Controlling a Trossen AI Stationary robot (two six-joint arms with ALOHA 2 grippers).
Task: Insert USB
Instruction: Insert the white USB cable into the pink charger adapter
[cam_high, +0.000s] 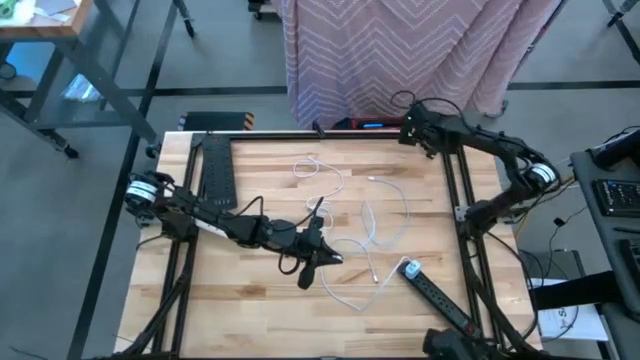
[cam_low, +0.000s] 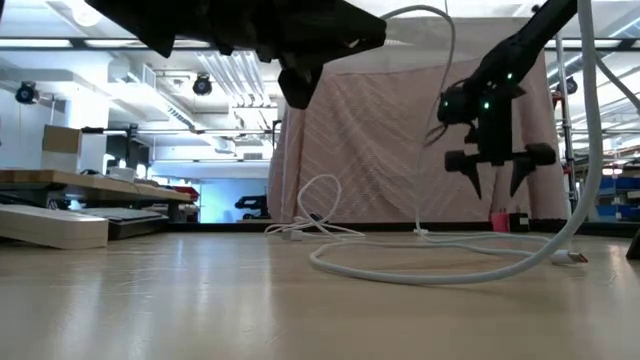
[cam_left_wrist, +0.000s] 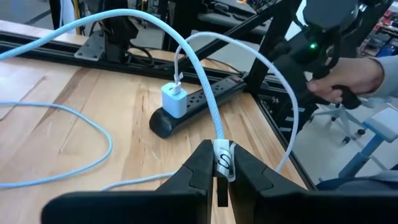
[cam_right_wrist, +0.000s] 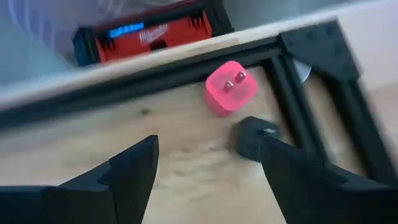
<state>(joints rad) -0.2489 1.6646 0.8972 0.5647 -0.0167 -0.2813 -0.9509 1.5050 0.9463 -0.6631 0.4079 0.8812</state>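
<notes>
Left gripper (cam_left_wrist: 217, 163): over the middle of the wooden table (cam_high: 270, 310), fingers pinched tight on the plug end of a white USB cable (cam_left_wrist: 205, 93), which arches up and away from the tips.
White cable: loops across the tabletop in several curls; a strand runs near the power strip.
White charger block (cam_left_wrist: 173, 99): plugged into the inner end of the black power strip (cam_left_wrist: 205, 99), a white cable entering its top.
Power strip: lies at an angle near the table's right front corner.
Right gripper (cam_right_wrist: 208, 165): at the far right corner of the table, fingers spread wide, nothing between them.
Pink charger block (cam_right_wrist: 231, 88): lies on the wood beside the black frame rail, prongs up, in front of the right gripper.
Small black adapter (cam_right_wrist: 254, 138): just beside the pink block.
Person's hand (cam_left_wrist: 348, 78): beyond the table's edge, gripping a dark handle.
</notes>
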